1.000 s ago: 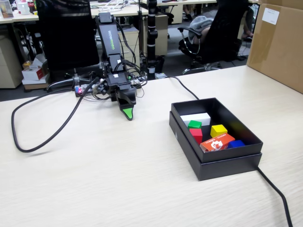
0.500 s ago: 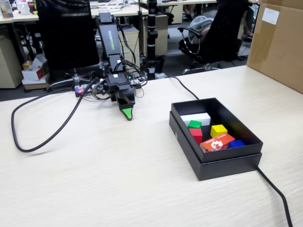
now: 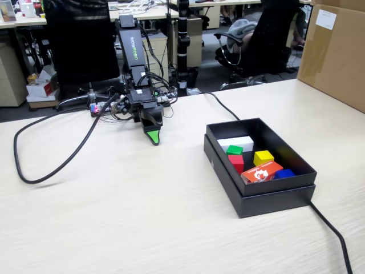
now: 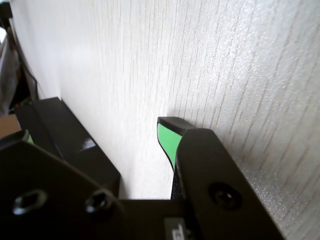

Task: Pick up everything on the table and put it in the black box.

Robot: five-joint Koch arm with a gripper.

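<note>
The wide light-beige wood-grain tabletop (image 3: 114, 217) has a fine, pale streaked grain, and in the wrist view (image 4: 240, 60) that grain runs in thin lines under bright light. Near the right of the fixed view sits the shallow rectangular matte black cardboard box (image 3: 293, 161), nested in its slightly larger black lid, its walls flat and dull with crisp corners; the wrist view catches a dark corner of it (image 4: 65, 140). Inside it lie the three small plain cubes, all sharp-edged and solid-coloured: the green cube (image 3: 234, 150) just above the red cube (image 3: 236, 162), the two apparently touching, and the yellow cube (image 3: 263, 157) a little to their right. Behind them a white rectangular block (image 3: 236, 142) rests against the far wall, and in front an orange-red printed packet (image 3: 262, 172) lies flat, with a small blue piece (image 3: 284, 173) beside it. The black plastic arm's gripper (image 3: 153, 137) points down at the bare tabletop, well apart from the box to its right, its tip green. In the wrist view one green-faced fingertip (image 4: 169, 140) shows clearly while the other jaw is mostly hidden behind black housing, so I cannot tell whether it is open or closed; nothing shows between the jaws. A thick black cable (image 3: 57, 165) loops across the table on the left, and a big brown cardboard carton (image 3: 333, 51) stands at the far right.
</note>
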